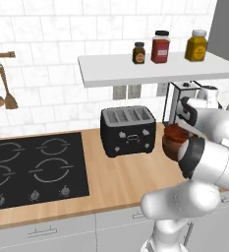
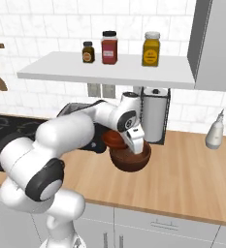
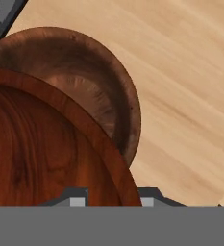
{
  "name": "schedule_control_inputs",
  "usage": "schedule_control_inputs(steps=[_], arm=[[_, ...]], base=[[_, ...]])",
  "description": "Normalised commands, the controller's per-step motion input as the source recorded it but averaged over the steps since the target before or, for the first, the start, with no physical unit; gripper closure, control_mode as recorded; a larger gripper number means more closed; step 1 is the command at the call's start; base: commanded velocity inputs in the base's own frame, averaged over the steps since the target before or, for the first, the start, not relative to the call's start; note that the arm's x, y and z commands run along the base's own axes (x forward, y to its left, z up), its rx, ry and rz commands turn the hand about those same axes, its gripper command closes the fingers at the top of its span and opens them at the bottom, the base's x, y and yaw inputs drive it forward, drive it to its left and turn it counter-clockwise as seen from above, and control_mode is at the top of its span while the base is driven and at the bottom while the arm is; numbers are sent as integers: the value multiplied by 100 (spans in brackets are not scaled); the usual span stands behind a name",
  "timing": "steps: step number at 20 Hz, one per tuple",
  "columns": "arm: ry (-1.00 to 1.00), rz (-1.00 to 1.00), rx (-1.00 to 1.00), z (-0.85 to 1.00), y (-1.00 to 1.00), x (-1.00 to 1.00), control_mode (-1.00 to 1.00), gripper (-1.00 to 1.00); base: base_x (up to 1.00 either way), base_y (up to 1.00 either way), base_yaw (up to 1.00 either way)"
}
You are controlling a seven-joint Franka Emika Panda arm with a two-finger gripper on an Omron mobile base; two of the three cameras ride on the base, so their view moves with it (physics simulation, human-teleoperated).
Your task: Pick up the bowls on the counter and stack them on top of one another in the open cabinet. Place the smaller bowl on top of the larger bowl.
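Your end effector [image 2: 135, 141] sits at the rim of the smaller bowl [image 2: 130, 158], one finger on each side of the rim in the hand view; it looks clamped on that rim, though the tips are mostly hidden there; treat it as gripping, but check before you lift. In the right base view the bowl is well off the desk [image 2: 192, 164], above the other bowl.

The larger bowl [image 2: 113, 139] is right behind the end effector, toward the toaster [image 1: 128, 130], its edge partly tucked under the smaller bowl's rim in the hand view [image 3: 84, 86]; so go straight up first, no sideways drag, or you will likely knock it.

The open cabinet [image 2: 109, 70] is above the end effector and slightly back; three jars stand on it, the brown jar [image 2: 88, 52], red jar [image 2: 109, 47] and yellow jar [image 2: 151, 49], all roughly overhead; pick the bare stretch of shelf off to the side, away from the paper towel holder [image 2: 154, 114].

A rim pinch on a deep, heavy-looking bowl will probably let it swing; move slowly and keep the wrist level. Clear the shelf's front edge before pushing in; set the bowl flat and upright in the larger bowl.
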Motion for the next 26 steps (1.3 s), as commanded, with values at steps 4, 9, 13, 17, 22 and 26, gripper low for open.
schedule_control_inputs(steps=[4,9,13,17,22,26], arm=[[0,0,0,-36,-27,22,-100,100],[0,0,0,-34,-7,20,-100,-100],[-3,0,0,-15,0,23,-100,-100],[-5,0,0,12,-11,1,-100,-100],[-16,0,1,29,-58,-49,-100,-100],[-9,3,1,-24,-33,-28,-100,-100]], base=[[0,0,0],[0,0,0],[0,0,0],[0,0,0],[0,0,0],[0,0,0]])
